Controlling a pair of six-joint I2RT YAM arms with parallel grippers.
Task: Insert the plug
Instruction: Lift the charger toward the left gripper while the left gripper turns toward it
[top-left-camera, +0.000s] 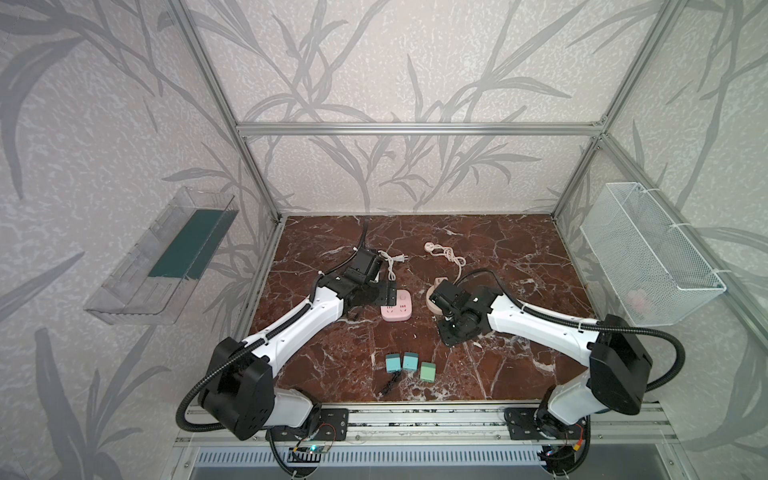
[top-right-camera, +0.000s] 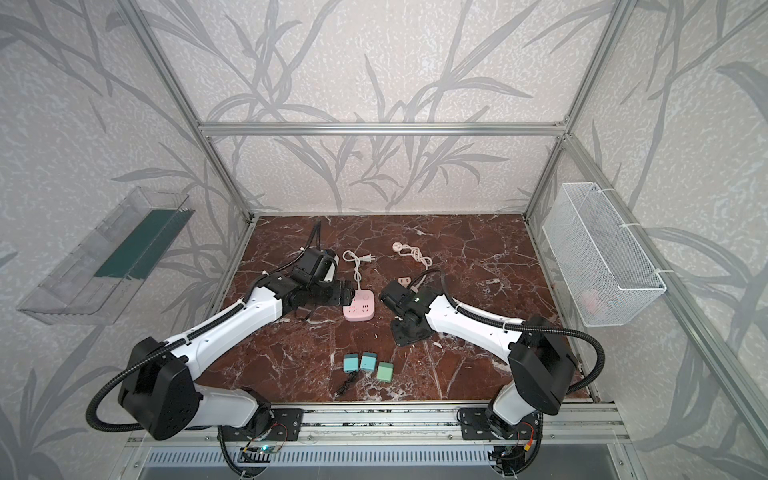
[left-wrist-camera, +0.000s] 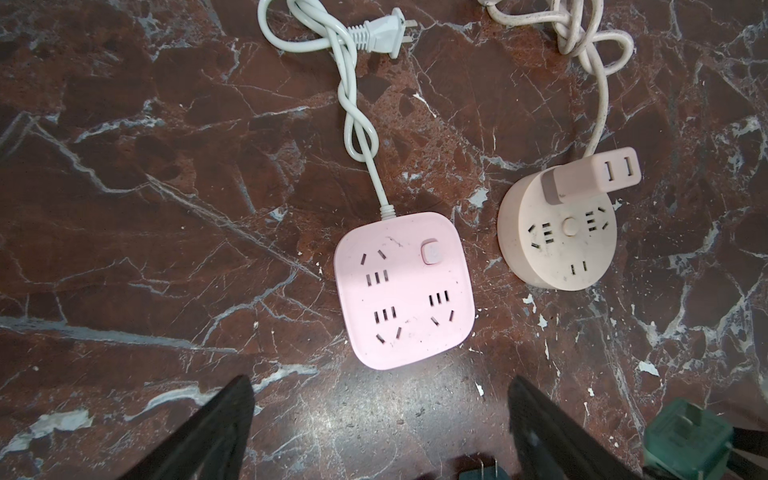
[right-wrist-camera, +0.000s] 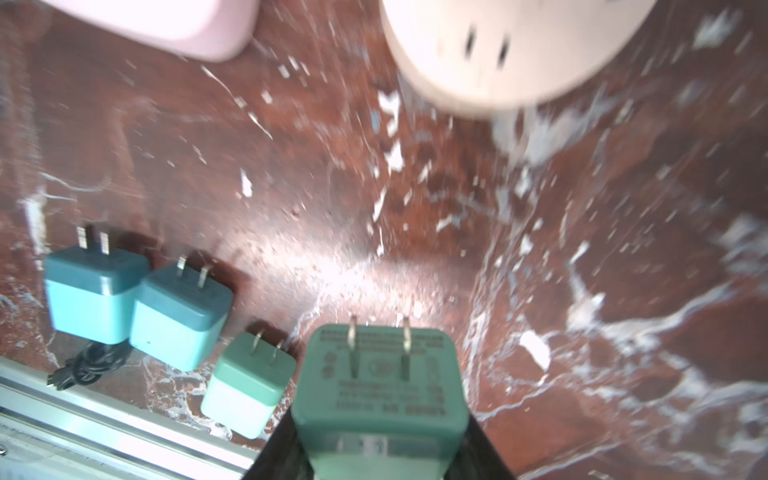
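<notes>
Top views, table (top-left-camera: 498, 249): glossy red-brown marble slab with white veins.
Top views, pink power strip (top-left-camera: 397, 306): smooth plastic square with rounded corners. It lies flat at mid-table.
Top views, round power strip (top-left-camera: 431, 302): beige disc just beside the pink one, half hidden by the right arm (top-left-camera: 519, 316).
Top views, spare chargers (top-left-camera: 410, 361): three small teal and mint cubes in a row near the front edge, with a coiled black cable (top-left-camera: 390, 383) beside them.
Left wrist view, left gripper (left-wrist-camera: 379, 380): two matte black wedge fingers spread wide with nothing between them, just short of the pink strip's near edge.
Left wrist view, white plug (left-wrist-camera: 376, 35): flat two-pin head with a ribbed collar, on a knotted white cord.
Left wrist view, adapter (left-wrist-camera: 590, 174): beige box with two slots in its end, standing out of the disc's top face.
Right wrist view, right gripper (right-wrist-camera: 378, 419): black fingers clenched on the plug's sides.
Right wrist view, plug (right-wrist-camera: 376, 374): green block with rounded corners and raised lettering on its face. Two flat metal prongs point toward the blurred round strip. It is held apart from both strips and is not inserted.
</notes>
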